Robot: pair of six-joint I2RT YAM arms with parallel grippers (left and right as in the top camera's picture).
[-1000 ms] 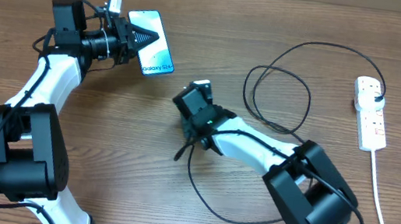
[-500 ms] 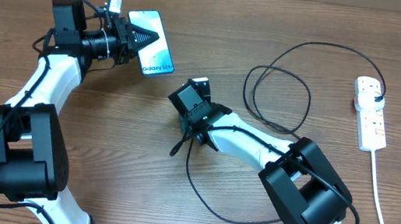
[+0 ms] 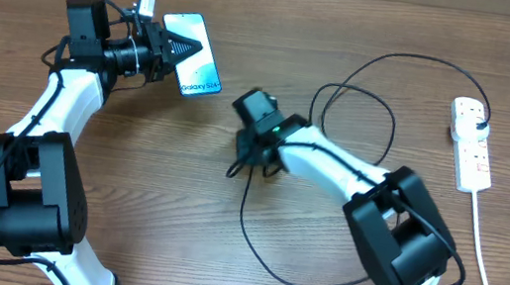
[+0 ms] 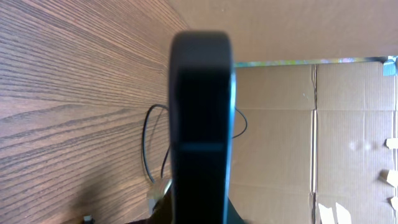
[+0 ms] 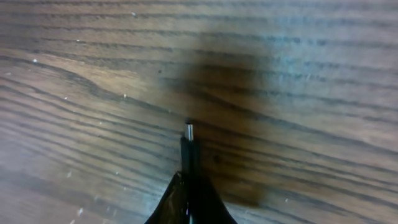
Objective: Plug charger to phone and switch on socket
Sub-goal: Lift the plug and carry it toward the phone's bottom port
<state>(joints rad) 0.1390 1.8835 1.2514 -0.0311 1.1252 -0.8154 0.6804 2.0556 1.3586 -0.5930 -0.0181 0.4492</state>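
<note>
My left gripper [image 3: 176, 51] is shut on the phone [image 3: 196, 67], a slim handset with a lit light-blue screen, held tilted above the table at the back left. In the left wrist view the phone's dark edge [image 4: 200, 124] fills the middle. My right gripper [image 3: 251, 158] is shut on the charger's connector end [image 5: 189, 146], whose small metal tip points away above the wood. The black charger cable [image 3: 355, 107] loops across the table to a black plug in the white socket strip [image 3: 471, 143] at the far right.
The strip's white cord [image 3: 483, 260] runs down the right side toward the front edge. A slack loop of black cable [image 3: 264, 254] lies in front of the right arm. Cardboard walls [image 4: 323, 137] stand behind the table.
My right gripper has stayed in place with the connector, turning at the wrist. The left arm and phone have not moved.
</note>
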